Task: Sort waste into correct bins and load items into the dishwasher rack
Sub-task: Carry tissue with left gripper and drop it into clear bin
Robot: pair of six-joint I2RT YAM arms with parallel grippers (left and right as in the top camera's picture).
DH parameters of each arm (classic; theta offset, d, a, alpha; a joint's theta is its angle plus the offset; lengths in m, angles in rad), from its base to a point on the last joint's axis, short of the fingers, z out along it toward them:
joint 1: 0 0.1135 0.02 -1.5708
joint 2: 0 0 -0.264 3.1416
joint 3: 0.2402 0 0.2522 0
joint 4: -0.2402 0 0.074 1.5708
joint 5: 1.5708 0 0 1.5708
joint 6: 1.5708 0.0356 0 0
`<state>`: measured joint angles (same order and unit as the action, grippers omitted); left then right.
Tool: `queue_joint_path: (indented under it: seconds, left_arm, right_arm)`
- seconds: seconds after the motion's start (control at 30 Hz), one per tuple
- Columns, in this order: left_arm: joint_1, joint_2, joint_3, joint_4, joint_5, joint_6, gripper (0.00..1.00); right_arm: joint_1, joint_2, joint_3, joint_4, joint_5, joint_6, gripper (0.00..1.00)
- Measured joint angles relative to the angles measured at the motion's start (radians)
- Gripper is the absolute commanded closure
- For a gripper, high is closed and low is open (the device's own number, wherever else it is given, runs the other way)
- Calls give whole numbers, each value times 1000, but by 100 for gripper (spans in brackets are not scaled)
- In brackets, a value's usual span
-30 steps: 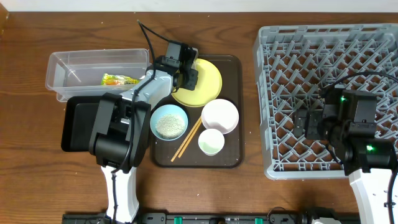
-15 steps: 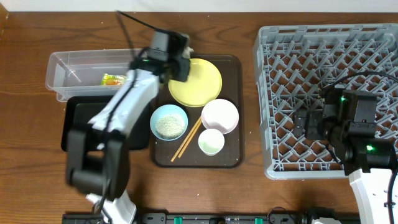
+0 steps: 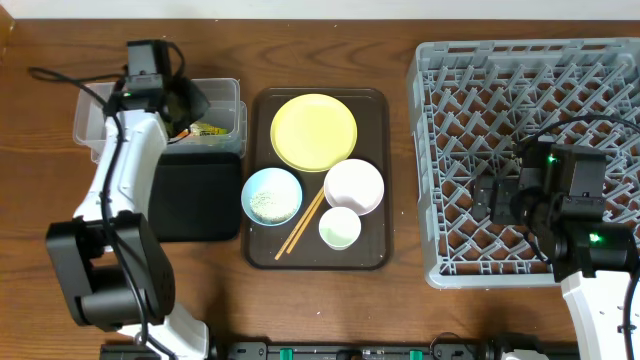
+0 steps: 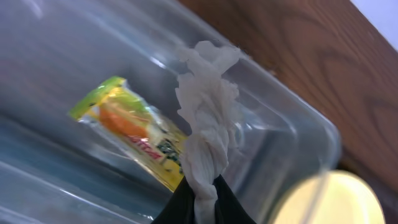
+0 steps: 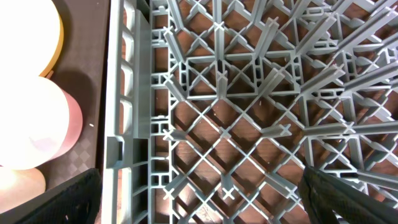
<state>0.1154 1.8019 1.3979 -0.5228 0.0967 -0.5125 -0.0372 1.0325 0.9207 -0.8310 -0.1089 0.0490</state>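
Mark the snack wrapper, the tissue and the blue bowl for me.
snack wrapper (image 4: 127, 130), left wrist view, middle of its printed face.
tissue (image 4: 205, 118), left wrist view, crumpled middle part.
blue bowl (image 3: 247, 196), overhead view, left rim.

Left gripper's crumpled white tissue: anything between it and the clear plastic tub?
Nothing visible. The crumpled white tissue hangs from the left gripper over the open clear plastic tub; only the green and orange snack wrapper lies inside.

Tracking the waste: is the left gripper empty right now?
No, the left gripper pinches a crumpled white tissue over the clear tub.
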Motion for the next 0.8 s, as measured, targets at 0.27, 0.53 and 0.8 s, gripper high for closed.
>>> queue_joint_path:
  seconds: [0.27,0.53,0.8]
  left_arm:
    - [29,74,0,-2,0,-80,51]
    - [29,51,0,-5,1,-82,32]
    - [9,-126,0,-183,-1,-39,16]
  right_arm:
    - [0,0,0,-3,0,0,1]
    - [0,0,0,-2,0,0,1]
    - [0,0,0,-2,0,0,1]
